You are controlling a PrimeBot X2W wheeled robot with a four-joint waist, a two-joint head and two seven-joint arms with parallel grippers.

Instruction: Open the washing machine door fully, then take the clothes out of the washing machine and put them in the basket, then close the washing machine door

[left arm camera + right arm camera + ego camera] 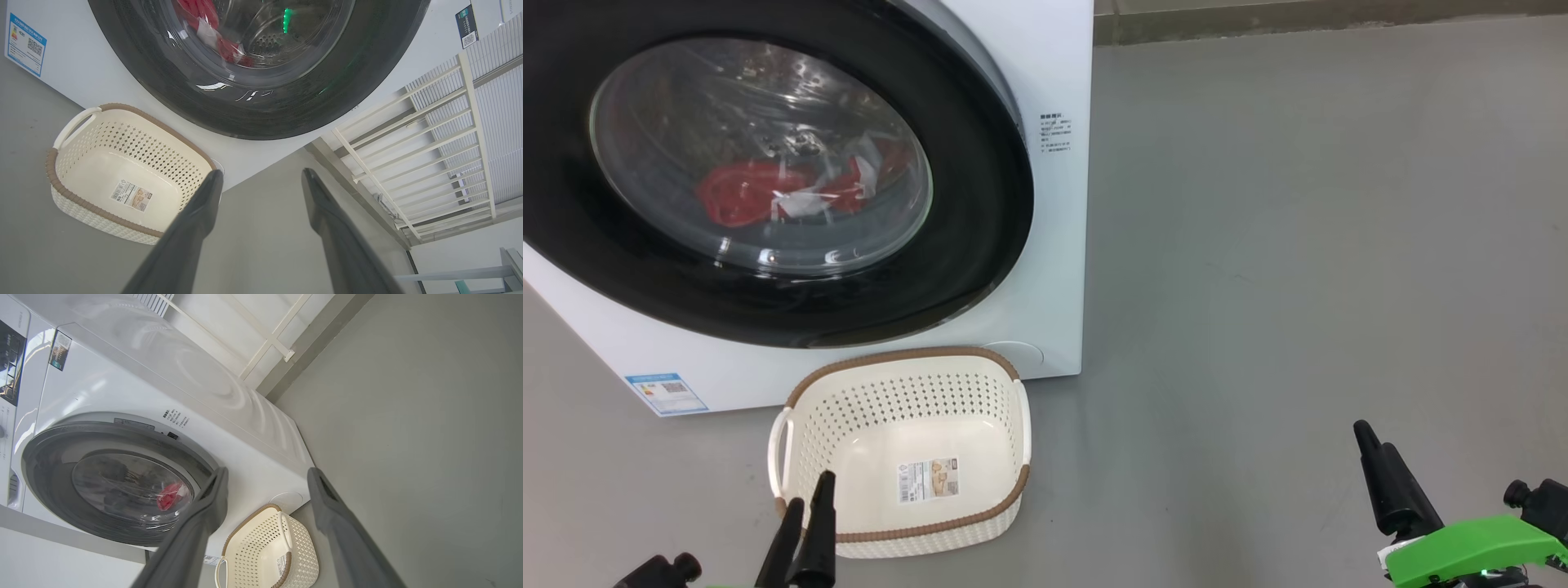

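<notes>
The washing machine (pixel 1058 269) is big and white and stands on the grey floor (pixel 1298 245). The washing machine door (pixel 984 204) is round with a fat black rim. It is open only a crack, so nothing can come out yet. Through the clear glass you can see the clothes (pixel 747 194), red with bits of white. They lie low in the drum, the way soft things slump to the bottom. The basket (pixel 907 354) sits on the floor right below the door, very close to the white front. I cannot tell if it touches. It has nothing in it but a paper label (pixel 928 480) on its bottom. I think it is put there so the clothes have only a short way to go. The left gripper (pixel 261 173) hangs low by the basket's near edge, its two dark fingers wide apart with nothing between them. The right gripper (pixel 266 472) is off to the right over bare floor, well apart from the machine. Its fingers are spread wide too and hold nothing. Both are ready to take hold because the job has not begun. I think the first step is to pull the door open. The door may swing out over the basket, so the arm should take care there.
</notes>
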